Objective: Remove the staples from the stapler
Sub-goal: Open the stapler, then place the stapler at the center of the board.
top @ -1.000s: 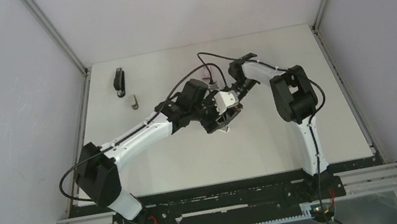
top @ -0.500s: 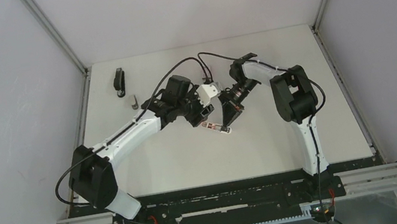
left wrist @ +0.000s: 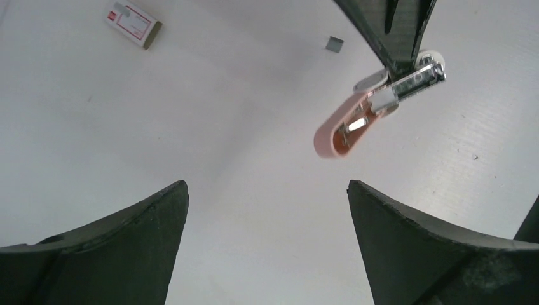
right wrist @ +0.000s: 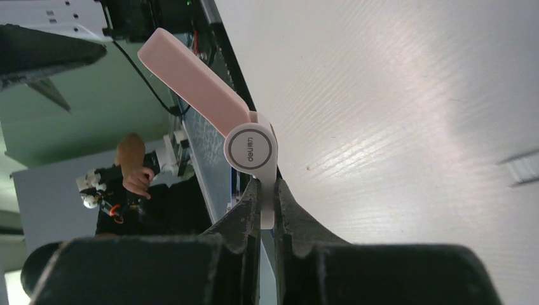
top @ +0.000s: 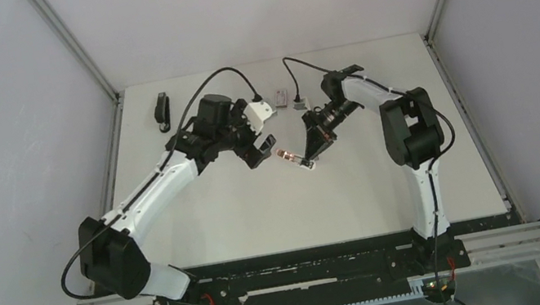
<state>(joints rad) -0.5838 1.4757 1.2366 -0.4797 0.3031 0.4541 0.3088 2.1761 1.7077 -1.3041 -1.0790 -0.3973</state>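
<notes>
right gripper [right wrist: 267, 188] pinches the hinged-open pink-and-white plastic stapler [right wrist: 250, 149]; left gripper [left wrist: 267, 190] gapes wide, empty; small red-and-white cardboard box [left wrist: 133, 24], contents hidden.

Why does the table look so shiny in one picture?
Right wrist view: light bounces off the table in bright streaks beside the pink stapler. Left wrist view: softer glow; the left claw looms dark. Top external view: flat, even light.

White tbl [top: 260, 212]: box [left wrist: 133, 22], staples [left wrist: 334, 43], blk tool [top: 162, 111] (far-left).
</notes>
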